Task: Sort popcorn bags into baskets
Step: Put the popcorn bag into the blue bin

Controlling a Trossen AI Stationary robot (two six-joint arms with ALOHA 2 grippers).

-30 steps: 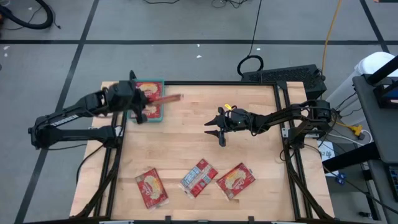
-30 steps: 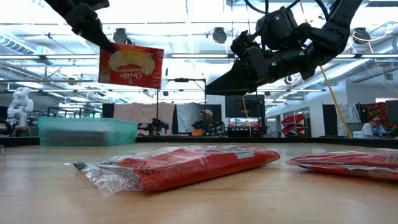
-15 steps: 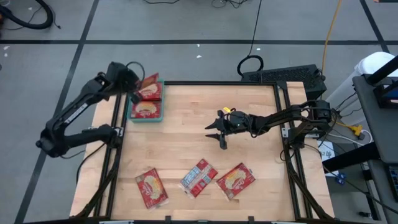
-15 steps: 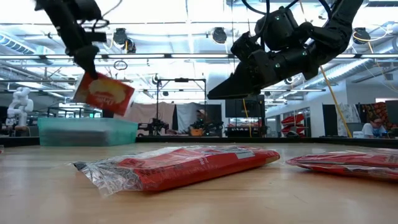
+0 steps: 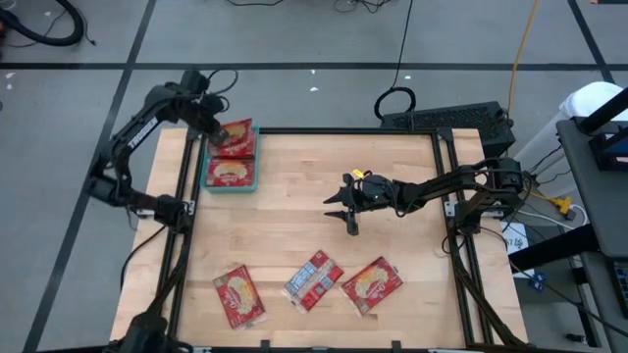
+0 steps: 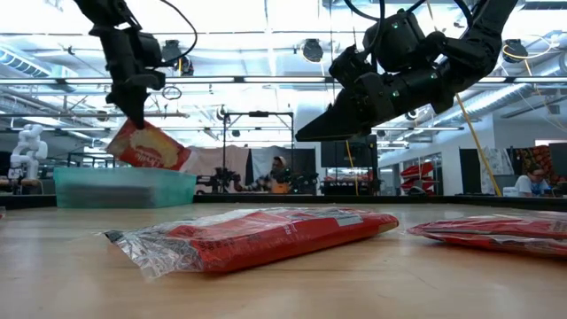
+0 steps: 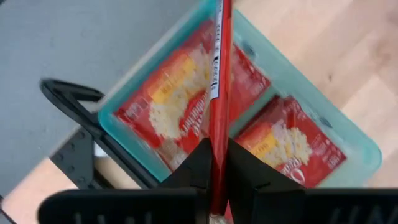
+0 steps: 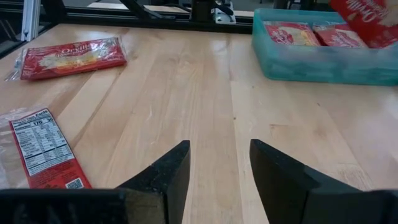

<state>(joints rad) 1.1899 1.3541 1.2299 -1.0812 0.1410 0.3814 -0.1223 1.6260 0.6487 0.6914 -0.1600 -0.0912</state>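
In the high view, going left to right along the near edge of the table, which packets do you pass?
Red popcorn bag → red popcorn bag with its white-and-blue label side up → red popcorn bag, all lying flat on the table.

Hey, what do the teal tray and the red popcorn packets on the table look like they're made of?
The shallow teal rectangular tray looks like translucent plastic: its wall is cloudy and lets the packets inside show faintly. The flat red popcorn packets look like glossy printed film in clear wrap, judging by crinkled, shiny transparent edges. The table seems pale wood planks, with visible grain.
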